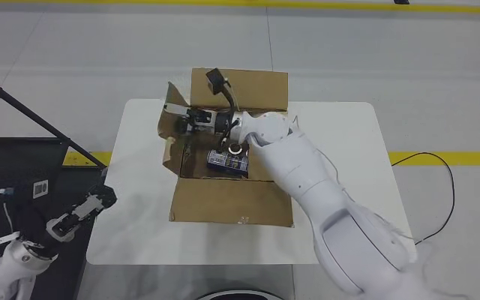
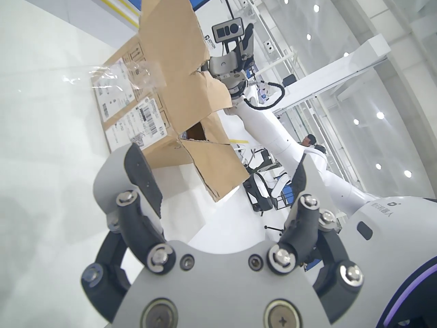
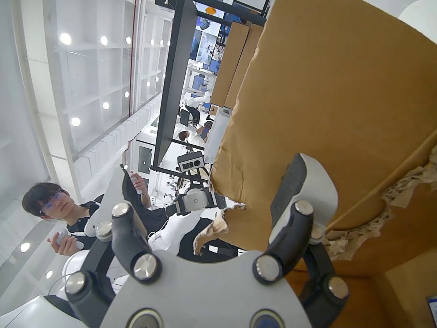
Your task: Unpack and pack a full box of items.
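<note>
A white counter (image 1: 337, 150) carries the open box (image 1: 232, 204), one dark item (image 1: 227, 159) inside. Its torn side flap (image 3: 324, 86) stands just ahead of the right fingers (image 3: 300, 189), spread wide and empty, probably to push it aside. The left fingers (image 2: 141, 175), also open and empty, hang well apart.

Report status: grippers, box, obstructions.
Left gripper open, empty, beside the table. Right gripper open at the torn flap of the cardboard box. Dark packet inside. Flap crowds the right gripper.
</note>
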Available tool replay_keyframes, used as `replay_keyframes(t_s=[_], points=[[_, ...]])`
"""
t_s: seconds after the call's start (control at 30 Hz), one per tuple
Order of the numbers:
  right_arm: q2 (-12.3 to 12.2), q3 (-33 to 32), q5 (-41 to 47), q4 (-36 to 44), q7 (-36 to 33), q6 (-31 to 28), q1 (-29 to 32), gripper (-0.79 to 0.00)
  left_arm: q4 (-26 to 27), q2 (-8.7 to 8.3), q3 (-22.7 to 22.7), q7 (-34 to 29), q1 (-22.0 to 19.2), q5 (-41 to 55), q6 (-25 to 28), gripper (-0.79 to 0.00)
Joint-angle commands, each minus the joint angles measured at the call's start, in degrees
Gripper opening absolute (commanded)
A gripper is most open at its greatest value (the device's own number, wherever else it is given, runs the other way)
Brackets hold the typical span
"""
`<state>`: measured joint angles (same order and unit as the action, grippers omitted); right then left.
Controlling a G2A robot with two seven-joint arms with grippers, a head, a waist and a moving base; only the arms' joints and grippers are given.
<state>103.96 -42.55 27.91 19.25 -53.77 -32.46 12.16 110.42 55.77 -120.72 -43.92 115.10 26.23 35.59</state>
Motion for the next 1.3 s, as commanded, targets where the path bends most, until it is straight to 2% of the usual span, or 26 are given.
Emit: replay_keyframes(t_s=[0.0,0.27,0.63,0.97,1.27], points=[[0.69,0.69,-1.37,-0.43,1.31,-0.46,-0.05,0.000,-0.12,0.16,-1.23,-0.14,1.05,0.52,0.46,0.000],[3.10,3.01,-6.41,-2.38,4.76,-0.77,-0.07,0.000,-0.40,0.74,-3.92,-0.97,3.57,2.30,1.55,0.000],[4.75,3.14,-8.40,-4.75,4.67,0.05,-0.11,0.000,-0.49,1.24,-3.71,-2.28,3.37,2.99,1.69,0.000],[5.26,2.07,-8.88,-5.91,4.46,-0.26,-0.34,0.000,-0.55,1.64,-3.66,-2.98,3.01,3.05,1.36,0.000],[4.30,-0.29,-7.84,-6.31,2.48,-4.14,-1.85,0.000,1.76,1.75,-4.85,-3.96,1.57,3.83,0.44,0.000]])
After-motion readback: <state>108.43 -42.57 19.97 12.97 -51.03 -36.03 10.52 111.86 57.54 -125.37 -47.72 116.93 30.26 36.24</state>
